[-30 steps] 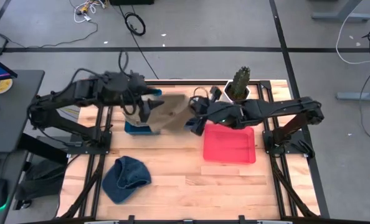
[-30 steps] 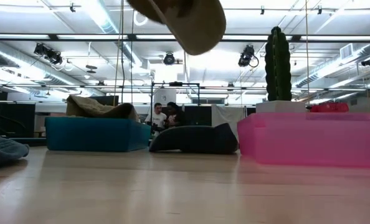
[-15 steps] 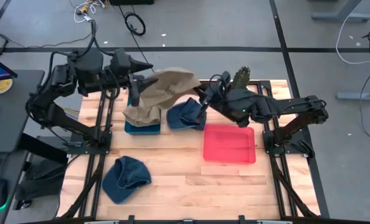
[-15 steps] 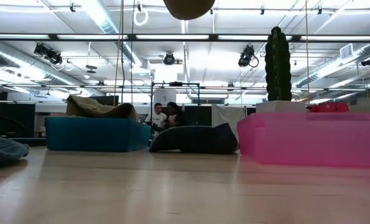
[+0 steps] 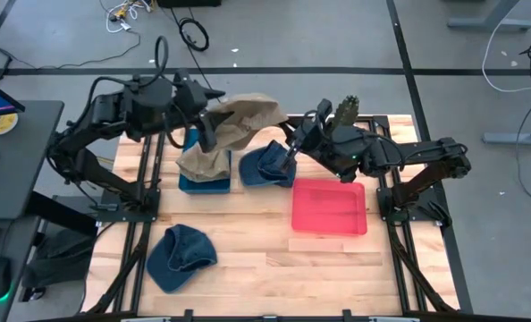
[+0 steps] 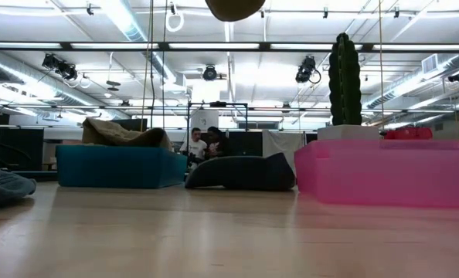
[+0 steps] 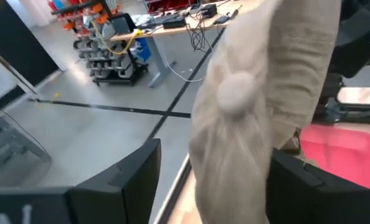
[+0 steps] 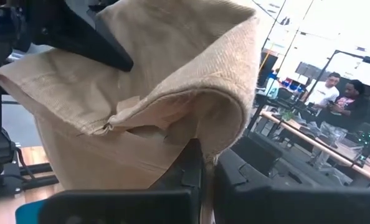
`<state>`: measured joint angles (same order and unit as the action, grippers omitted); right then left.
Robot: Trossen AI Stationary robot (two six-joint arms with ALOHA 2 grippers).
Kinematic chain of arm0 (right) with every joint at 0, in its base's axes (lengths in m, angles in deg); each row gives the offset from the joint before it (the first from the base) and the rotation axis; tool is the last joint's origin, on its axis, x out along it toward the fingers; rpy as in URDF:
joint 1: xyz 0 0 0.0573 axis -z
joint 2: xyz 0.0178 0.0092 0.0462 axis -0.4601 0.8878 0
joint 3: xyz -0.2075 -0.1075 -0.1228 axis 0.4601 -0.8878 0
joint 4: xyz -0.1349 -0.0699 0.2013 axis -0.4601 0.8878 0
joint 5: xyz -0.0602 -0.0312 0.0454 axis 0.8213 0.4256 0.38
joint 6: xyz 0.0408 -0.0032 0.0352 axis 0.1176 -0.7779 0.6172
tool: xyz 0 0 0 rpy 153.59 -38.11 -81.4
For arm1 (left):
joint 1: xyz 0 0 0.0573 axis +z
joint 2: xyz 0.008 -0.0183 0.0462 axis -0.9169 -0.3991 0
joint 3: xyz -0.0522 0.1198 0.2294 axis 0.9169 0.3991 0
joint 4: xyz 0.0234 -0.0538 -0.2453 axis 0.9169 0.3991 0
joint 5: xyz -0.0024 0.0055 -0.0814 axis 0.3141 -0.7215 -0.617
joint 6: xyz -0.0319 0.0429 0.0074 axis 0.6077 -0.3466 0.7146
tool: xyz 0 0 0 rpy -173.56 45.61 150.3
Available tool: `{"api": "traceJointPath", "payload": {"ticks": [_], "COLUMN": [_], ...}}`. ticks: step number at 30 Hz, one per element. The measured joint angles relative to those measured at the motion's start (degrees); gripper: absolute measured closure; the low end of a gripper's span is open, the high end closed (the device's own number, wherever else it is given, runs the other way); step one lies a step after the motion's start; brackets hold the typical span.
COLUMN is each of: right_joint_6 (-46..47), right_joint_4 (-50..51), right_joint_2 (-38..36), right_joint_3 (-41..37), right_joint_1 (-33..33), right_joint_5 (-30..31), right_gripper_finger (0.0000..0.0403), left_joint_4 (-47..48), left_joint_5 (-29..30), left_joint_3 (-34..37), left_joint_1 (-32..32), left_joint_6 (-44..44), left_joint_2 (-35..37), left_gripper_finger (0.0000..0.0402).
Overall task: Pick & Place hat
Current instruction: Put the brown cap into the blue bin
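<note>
The tan hat [image 5: 239,121] is hanging in the air near the upper middle of the high view, held by the right claw only. In the low view only its round bottom [image 6: 234,8] is peeking in at the top edge.

Closest to the camera in the low view, the wooden table [image 6: 229,239] is filling the bottom. A blue hat [image 5: 181,255] is lying at the lower left of the high view. A pink tray [image 5: 329,207] is sitting right of center. Farther back, a blue bin [image 5: 203,183] is holding another tan hat [image 5: 203,164], and a dark blue hat [image 5: 265,166] is lying just beside it. A cactus [image 5: 344,114] is standing at the far edge.

The left gripper [image 5: 206,134] is open around the hat's left side. The right gripper [image 5: 290,143] is pinching its right edge; in its wrist view the fingers [image 8: 191,165] are closing narrow on the cloth.

The step looks like the carry, with the hat lifted and not yet set down. Next, I think the left gripper needs to close on the hat, then the right one let go.

Far behind, people [image 6: 202,144] are sitting in the room.
</note>
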<state>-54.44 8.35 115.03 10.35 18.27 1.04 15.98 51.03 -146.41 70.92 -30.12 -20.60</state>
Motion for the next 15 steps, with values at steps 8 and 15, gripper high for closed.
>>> {"api": "traceJointPath", "payload": {"ticks": [8, 15], "right_joint_6": [1.1, 4.22], "right_joint_4": [0.92, 1.33], "right_joint_2": [0.81, 1.03], "right_joint_3": [-0.11, -0.11], "right_joint_1": [0.49, 0.81], "right_joint_5": [-0.09, -0.76], "right_gripper_finger": [0.0396, 0.0353], "left_joint_4": [-0.62, -0.58], "left_joint_5": [0.54, 0.7], "left_joint_3": [0.04, 0.04], "left_joint_1": [0.0, 0.0], "left_joint_6": [-6.89, -7.84], "left_joint_2": [-0.56, -0.61], "left_gripper_finger": [0.0275, 0.039]}}
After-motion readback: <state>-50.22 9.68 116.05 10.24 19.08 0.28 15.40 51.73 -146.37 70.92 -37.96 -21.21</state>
